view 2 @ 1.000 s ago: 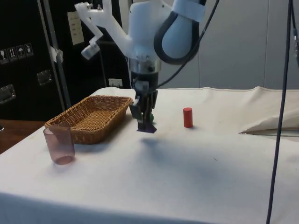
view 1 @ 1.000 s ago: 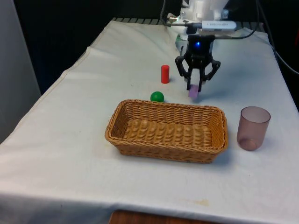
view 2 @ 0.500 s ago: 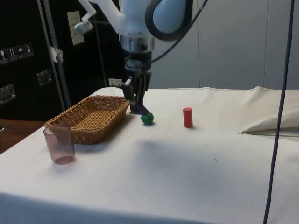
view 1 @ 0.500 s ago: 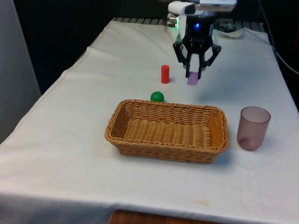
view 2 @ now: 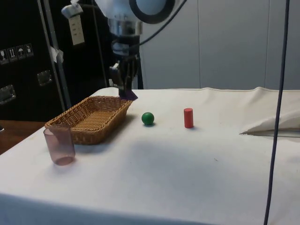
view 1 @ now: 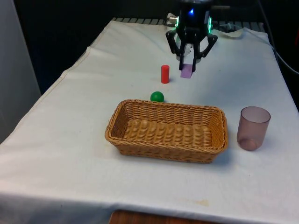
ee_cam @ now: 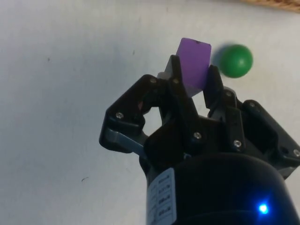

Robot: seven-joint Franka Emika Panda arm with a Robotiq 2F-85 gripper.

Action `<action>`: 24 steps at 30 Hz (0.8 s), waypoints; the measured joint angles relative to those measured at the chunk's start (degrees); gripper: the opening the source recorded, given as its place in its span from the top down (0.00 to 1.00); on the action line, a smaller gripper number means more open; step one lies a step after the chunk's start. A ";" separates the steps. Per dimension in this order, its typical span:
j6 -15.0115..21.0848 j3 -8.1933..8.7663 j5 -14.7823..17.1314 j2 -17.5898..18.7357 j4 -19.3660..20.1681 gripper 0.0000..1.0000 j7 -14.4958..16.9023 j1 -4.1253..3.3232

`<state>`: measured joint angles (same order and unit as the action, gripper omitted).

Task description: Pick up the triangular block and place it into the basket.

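The hand (view 1: 190, 65) is clenched on the purple block (view 1: 186, 71), holding it in the air well clear of the counter (view 1: 70, 140). In the wrist view the block (ee_cam: 193, 70) sits between the two fingers with much of its body poking out past the tips, so the grip looks shallow.

Taking the basket (view 1: 168, 129) as the centre of a clock in the front view, the hand with the block hangs at about 12 o'clock, beyond the far rim. The green ball (view 1: 157, 96) rests just outside that rim at about 11 o'clock, and the red cylinder (view 1: 165, 74) stands further out the same way. The plum cup (view 1: 253, 128) stands at 3 o'clock, close to the basket's short end.

The block is lifted but not yet over the basket. The main risk, as I judge it, is the block twisting or slipping from that shallow hold during the carry. Letting go too early would drop it on the cloth beside the ball, or onto the woven rim, where it could bounce outward.
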<state>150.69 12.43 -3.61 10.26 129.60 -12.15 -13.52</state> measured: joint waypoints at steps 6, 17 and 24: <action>-3.15 0.80 0.46 0.80 -4.58 0.67 1.03 0.11; -6.93 1.95 2.52 3.15 -11.52 0.67 3.44 0.29; -7.79 2.46 4.07 6.30 -16.16 0.67 4.64 0.52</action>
<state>142.90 14.90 0.46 16.56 113.45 -7.51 -13.01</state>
